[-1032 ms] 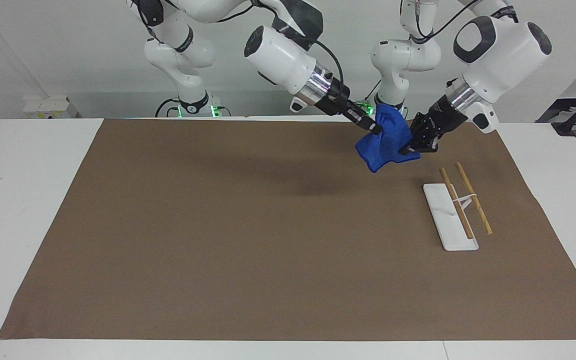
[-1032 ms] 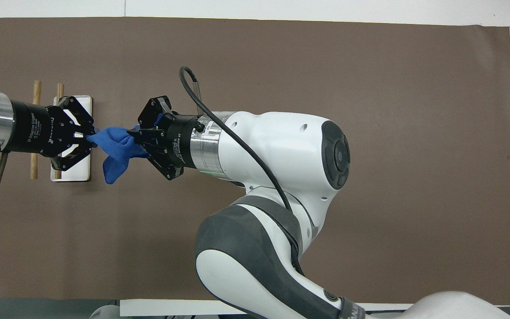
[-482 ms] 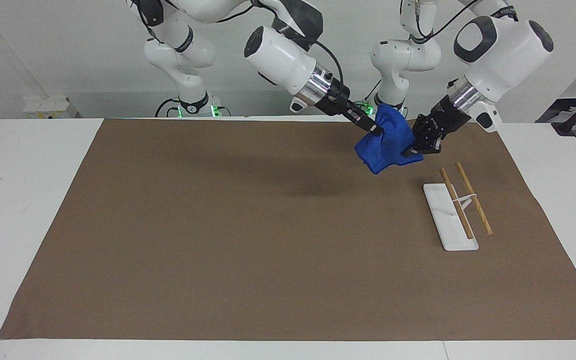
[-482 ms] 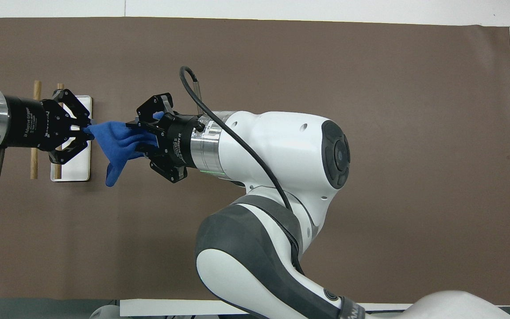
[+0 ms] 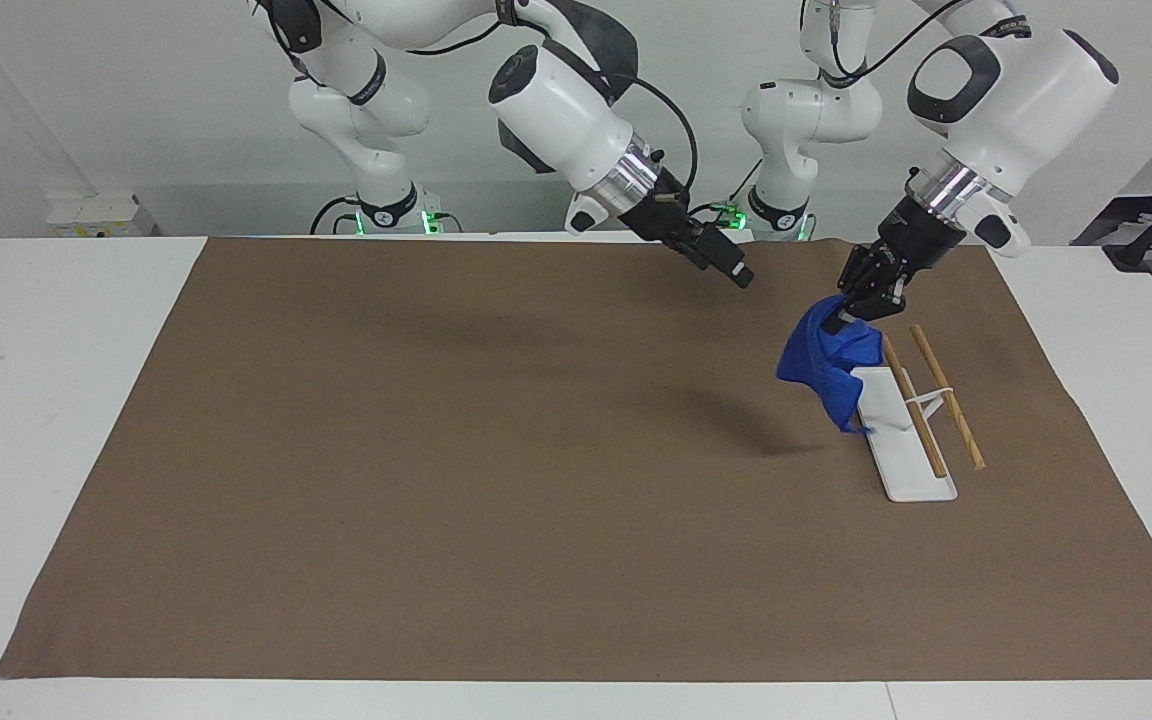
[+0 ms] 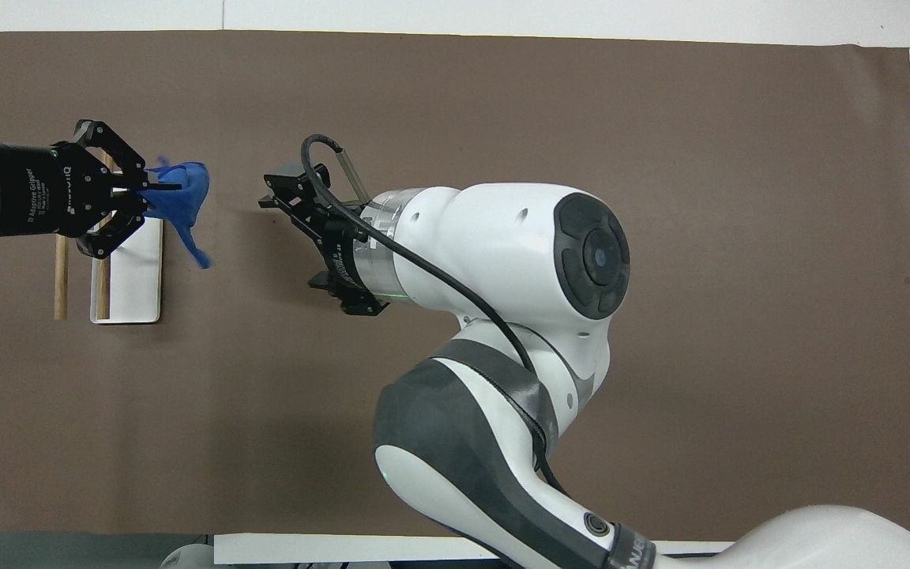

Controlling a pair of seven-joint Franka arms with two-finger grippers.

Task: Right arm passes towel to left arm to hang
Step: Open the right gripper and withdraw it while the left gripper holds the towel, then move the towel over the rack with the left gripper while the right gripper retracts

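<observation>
The royal-blue towel hangs bunched from my left gripper, which is shut on its top edge. The towel is in the air beside the rack's white base. In the overhead view the left gripper holds the towel beside the rack. My right gripper is open and empty, raised over the mat toward the table's middle, apart from the towel. It also shows open in the overhead view.
The rack has a white base and two wooden rods held above it; it also shows in the overhead view. A brown mat covers the table.
The right gripper let go of the towel and drew back toward the table's middle. The left gripper moved only a little, and the towel now hangs from it alone.
</observation>
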